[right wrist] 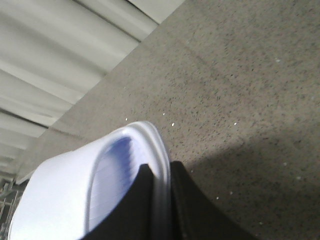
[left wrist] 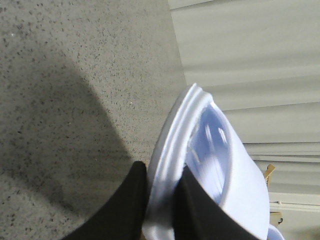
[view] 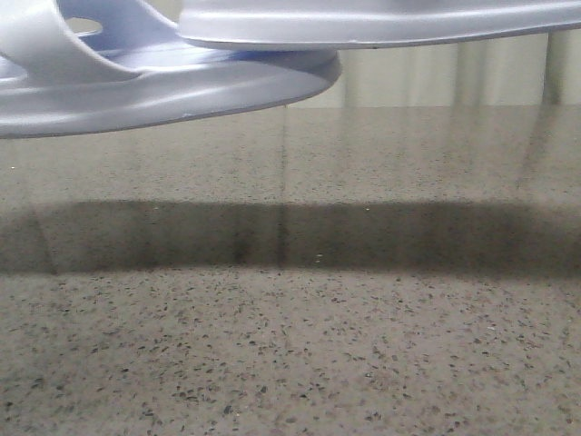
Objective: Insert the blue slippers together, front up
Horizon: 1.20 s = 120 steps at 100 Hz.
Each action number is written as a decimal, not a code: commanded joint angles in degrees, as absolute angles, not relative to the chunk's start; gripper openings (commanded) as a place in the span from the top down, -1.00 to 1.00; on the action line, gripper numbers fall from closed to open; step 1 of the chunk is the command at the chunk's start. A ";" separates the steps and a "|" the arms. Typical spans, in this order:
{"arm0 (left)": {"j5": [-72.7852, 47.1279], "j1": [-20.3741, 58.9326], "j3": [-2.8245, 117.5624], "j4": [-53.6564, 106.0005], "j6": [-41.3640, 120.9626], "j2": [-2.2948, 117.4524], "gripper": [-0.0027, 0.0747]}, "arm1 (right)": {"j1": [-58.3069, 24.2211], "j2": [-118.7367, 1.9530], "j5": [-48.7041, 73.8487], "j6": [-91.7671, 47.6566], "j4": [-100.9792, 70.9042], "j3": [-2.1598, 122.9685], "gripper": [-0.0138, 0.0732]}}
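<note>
Both blue slippers are airborne above the counter [view: 290, 363]: the left slipper [view: 163, 91] hangs at upper left, and the right slipper [view: 381, 23] overlaps it from the right. You have lifting done; judge the nesting as begun but unfinished. The left pincer [left wrist: 160, 200] clamps its slipper's sole edge, and the right pincer [right wrist: 160, 200] clamps the other likewise. The foam is smooth, pale, moulded, with ribbed footbeds. The counter is speckled grey stone.

- Dim, even light; a broad dark shadow band crosses the table [view: 290, 363].
- Slippers [view: 172, 86] slightly blurred (close to the lens).
</note>
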<state>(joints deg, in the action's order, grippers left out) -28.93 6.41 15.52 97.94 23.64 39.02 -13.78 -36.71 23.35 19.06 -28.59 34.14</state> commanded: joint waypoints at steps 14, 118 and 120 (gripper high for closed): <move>-34.42 6.87 17.10 102.56 23.63 38.86 0.89 | -20.14 -41.10 15.76 16.99 -29.68 36.20 0.93; -38.89 6.87 17.10 102.03 21.69 38.86 0.89 | -31.51 -51.97 3.59 16.77 -21.05 36.20 0.93; -38.72 6.87 17.10 102.03 21.69 38.86 0.89 | -31.51 -51.97 3.64 16.77 -20.70 36.20 0.93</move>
